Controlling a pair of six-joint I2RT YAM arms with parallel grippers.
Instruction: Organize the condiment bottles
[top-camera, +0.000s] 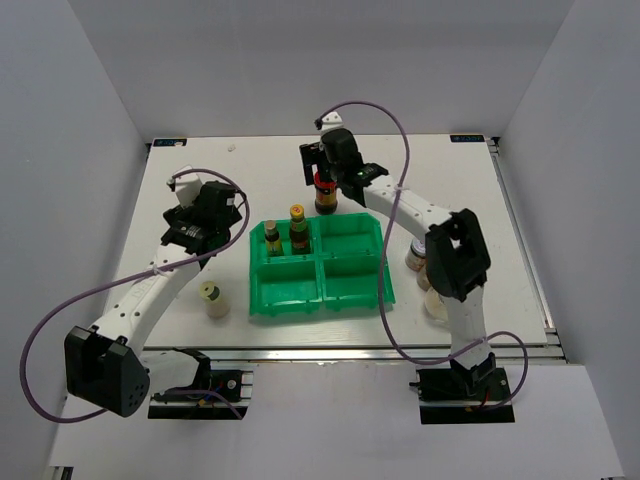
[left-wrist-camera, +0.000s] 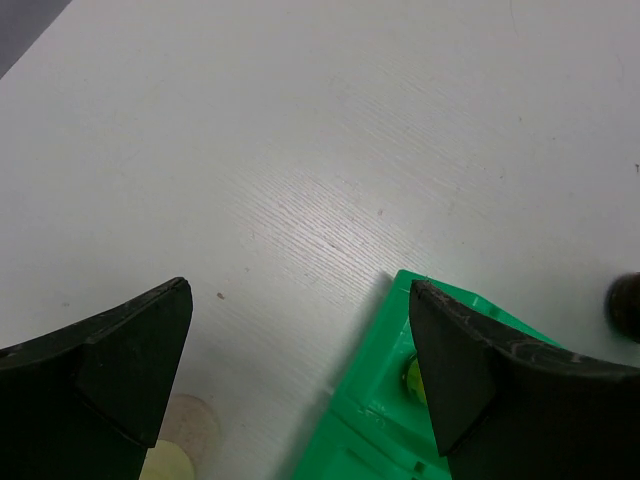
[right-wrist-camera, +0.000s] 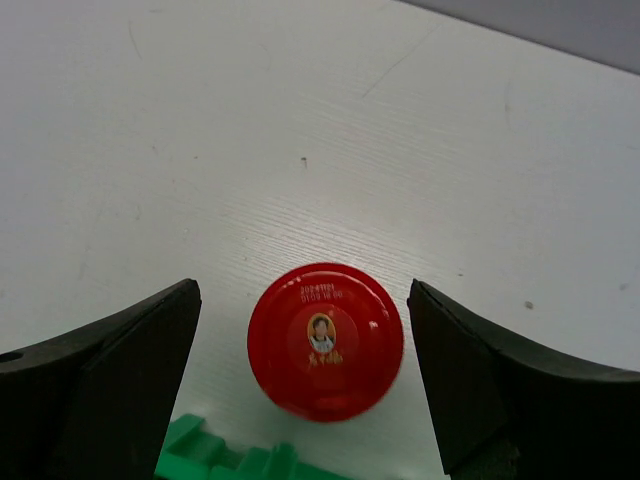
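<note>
A red-lidded dark jar (top-camera: 326, 192) stands on the white table just behind the green tray (top-camera: 352, 290). My right gripper (top-camera: 322, 172) hovers over it, open; in the right wrist view the red lid (right-wrist-camera: 326, 340) lies between the spread fingers of the gripper (right-wrist-camera: 300, 292), untouched. Two slim dark yellow-capped bottles (top-camera: 273, 237) (top-camera: 298, 228) stand in the tray's back-left compartment. A cream yellow-capped bottle (top-camera: 212, 298) stands left of the tray. My left gripper (top-camera: 228, 222) is open and empty above the table by the tray's back-left corner (left-wrist-camera: 400, 400).
Three jars (top-camera: 416, 257) (top-camera: 435, 302) stand right of the tray, partly hidden by my right arm. The tray's other three compartments hold nothing. The tray's rim (right-wrist-camera: 230, 462) shows just below the red lid. Bare table lies at the back and far left.
</note>
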